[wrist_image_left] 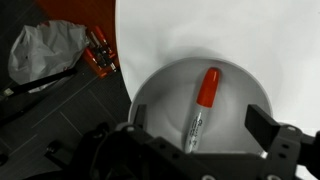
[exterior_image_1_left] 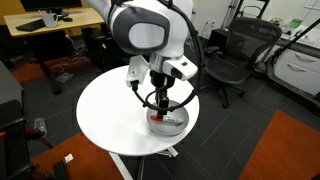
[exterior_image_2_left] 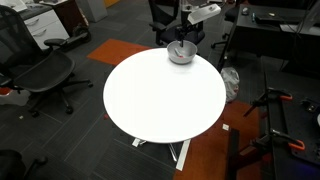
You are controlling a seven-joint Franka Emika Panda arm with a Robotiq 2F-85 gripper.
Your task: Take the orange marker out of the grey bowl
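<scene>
The orange marker [wrist_image_left: 203, 101] lies inside the grey bowl [wrist_image_left: 160, 95], red-orange cap pointing away, pale barrel toward the wrist. The bowl stands near the edge of the white round table [exterior_image_1_left: 115, 115], and shows in both exterior views [exterior_image_1_left: 168, 122] [exterior_image_2_left: 181, 53]. My gripper [wrist_image_left: 195, 135] is open, directly above the bowl, with one finger on each side of the marker and not touching it. In an exterior view the gripper [exterior_image_1_left: 161, 104] hangs just above the bowl, and a bit of red marker [exterior_image_1_left: 155, 118] shows at its rim.
Off the table's edge, on the dark floor, lie a crumpled grey bag [wrist_image_left: 45, 48] and an orange tool [wrist_image_left: 97, 50]. Black office chairs [exterior_image_1_left: 235, 50] [exterior_image_2_left: 40, 72] and desks [exterior_image_1_left: 45, 25] stand around the table. An orange carpet patch [exterior_image_1_left: 285, 150] lies beside it.
</scene>
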